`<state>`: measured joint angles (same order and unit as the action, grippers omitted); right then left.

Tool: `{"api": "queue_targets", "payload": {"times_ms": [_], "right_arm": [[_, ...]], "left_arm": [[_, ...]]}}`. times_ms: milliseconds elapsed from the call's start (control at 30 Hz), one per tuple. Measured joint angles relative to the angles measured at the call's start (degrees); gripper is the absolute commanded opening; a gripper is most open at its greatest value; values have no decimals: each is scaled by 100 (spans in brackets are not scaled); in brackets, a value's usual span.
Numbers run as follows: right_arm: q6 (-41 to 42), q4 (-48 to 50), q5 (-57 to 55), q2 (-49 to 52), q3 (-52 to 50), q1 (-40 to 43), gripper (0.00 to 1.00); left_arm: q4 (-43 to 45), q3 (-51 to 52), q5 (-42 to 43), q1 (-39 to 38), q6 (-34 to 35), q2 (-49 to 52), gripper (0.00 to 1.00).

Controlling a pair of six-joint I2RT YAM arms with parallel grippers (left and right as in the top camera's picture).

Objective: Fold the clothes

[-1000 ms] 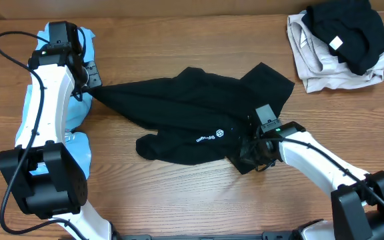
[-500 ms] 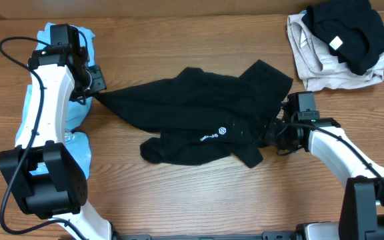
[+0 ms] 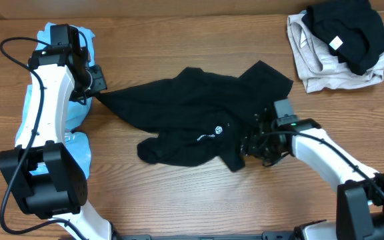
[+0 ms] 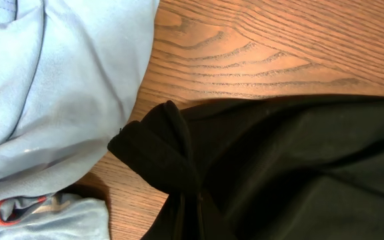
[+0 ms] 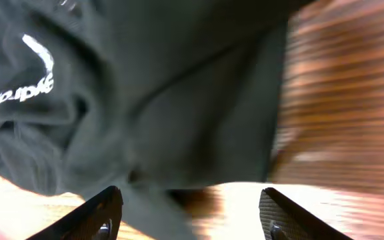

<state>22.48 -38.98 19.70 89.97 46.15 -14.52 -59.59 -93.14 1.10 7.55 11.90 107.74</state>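
The black garment (image 3: 192, 113) lies crumpled mid-tabletop (image 3: 179, 200), its left corner drawn taut where my left pincer (image 3: 93, 83) pinches it. My right pincer (image 5: 189, 213) hangs spread over its right hem. A light blue garment (image 3: 79, 143) lies partly under my left arm (image 3: 45, 113) at the left edge. A beige and black pile (image 3: 312, 67) fills the far right corner.

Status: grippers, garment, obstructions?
Left gripper shut on corner of black garment. Right gripper open over its right end. Garment rumpled, unfolded. Light blue garment under left arm.

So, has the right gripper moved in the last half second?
Yes. The right gripper went leftward in the overhead view, away from the corner clothes pile.
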Motion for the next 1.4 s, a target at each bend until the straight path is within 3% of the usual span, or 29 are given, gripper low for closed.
{"api": "queue_targets", "payload": {"times_ms": [200,600,967,1200,1233,1300,1333,1400], "right_arm": [[107,157,-136,0,0,-181,62],[177,1322,-964,4,-4,-162,4],[225,1510,-1158,22,98,697,4],[-146,1698,-935,57,1145,1718,4],[-214,1679,-907,57,1309,1786,11],[-334,1550,-850,57,1617,1871,60],[-380,1403,-833,57,1755,1886,77],[-468,1060,-778,57,1969,1888,98]], "left_arm": [[0,0,0,0,2,0,4],[0,0,2,0,0,0,4],[0,0,2,0,0,0,4],[-44,2,140,-2,0,0,4],[-42,7,175,-2,2,0,4],[-37,28,240,-11,2,0,4],[-13,59,258,-28,2,0,4],[15,144,273,-48,2,0,4]]}}
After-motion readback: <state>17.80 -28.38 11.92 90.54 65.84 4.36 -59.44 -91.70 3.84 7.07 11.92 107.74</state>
